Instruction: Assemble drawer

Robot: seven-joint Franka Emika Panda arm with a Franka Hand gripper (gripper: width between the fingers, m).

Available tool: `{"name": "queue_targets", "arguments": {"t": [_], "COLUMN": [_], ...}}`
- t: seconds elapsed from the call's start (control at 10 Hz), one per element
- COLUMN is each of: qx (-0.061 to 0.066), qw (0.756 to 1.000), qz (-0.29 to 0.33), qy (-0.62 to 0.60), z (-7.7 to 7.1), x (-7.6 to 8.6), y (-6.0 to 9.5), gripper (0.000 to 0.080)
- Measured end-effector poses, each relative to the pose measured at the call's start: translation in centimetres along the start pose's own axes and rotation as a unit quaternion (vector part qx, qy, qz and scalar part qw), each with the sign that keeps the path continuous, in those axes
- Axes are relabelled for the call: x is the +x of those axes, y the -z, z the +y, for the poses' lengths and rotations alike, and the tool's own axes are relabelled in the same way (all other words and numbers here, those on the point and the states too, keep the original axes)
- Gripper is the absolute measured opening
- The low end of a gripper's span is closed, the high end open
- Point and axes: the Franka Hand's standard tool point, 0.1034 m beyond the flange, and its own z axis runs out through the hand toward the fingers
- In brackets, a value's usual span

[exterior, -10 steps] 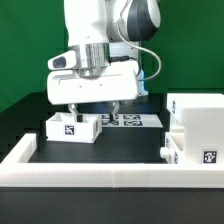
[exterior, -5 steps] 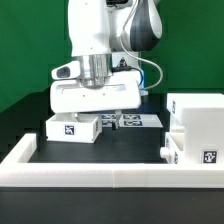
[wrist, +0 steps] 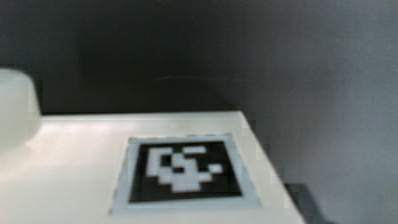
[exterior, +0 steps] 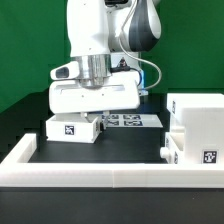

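Note:
A small white open-topped tray [exterior: 72, 128] with a black-and-white tag on its front stands at the exterior view's left. My gripper [exterior: 88, 115] hangs low right over it. Its jaws are closing around the tray's right wall, and the tips are partly hidden behind the tray. The wrist view shows a white tray surface [wrist: 71, 150] and its tag [wrist: 178, 170] very close, with no fingers clearly seen. The tall white drawer shell [exterior: 196, 118] stands at the exterior view's right. A second small tray [exterior: 192, 152] with a tag is at its front.
The marker board [exterior: 132, 120] lies flat behind the left tray. A long low white border wall [exterior: 100, 176] runs along the front and up the exterior view's left side. A green backdrop stands behind.
The gripper has come down over the small tray. It has barely moved in the last half second.

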Motion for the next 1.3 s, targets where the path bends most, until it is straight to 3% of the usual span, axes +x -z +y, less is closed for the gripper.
{"name": "queue_targets", "arguments": {"t": [0.1, 0.4, 0.9, 1.1, 1.3], "qx": [0.000, 0.001, 0.024, 0.029, 0.028], "qw": [1.000, 1.000, 1.000, 0.999, 0.998], "qz": [0.002, 0.006, 0.009, 0.016, 0.015], "qy": [0.000, -0.002, -0.011, -0.003, 0.048], "z": [0.0, -0.4, -8.7, -10.4, -10.3], "x": [0.2, 0.8, 5.0, 6.4, 6.3], "y": [0.1, 0.3, 2.1, 2.8, 2.7], "gripper": [0.0047, 0.0045, 0.0044, 0.0044, 0.0044]}}
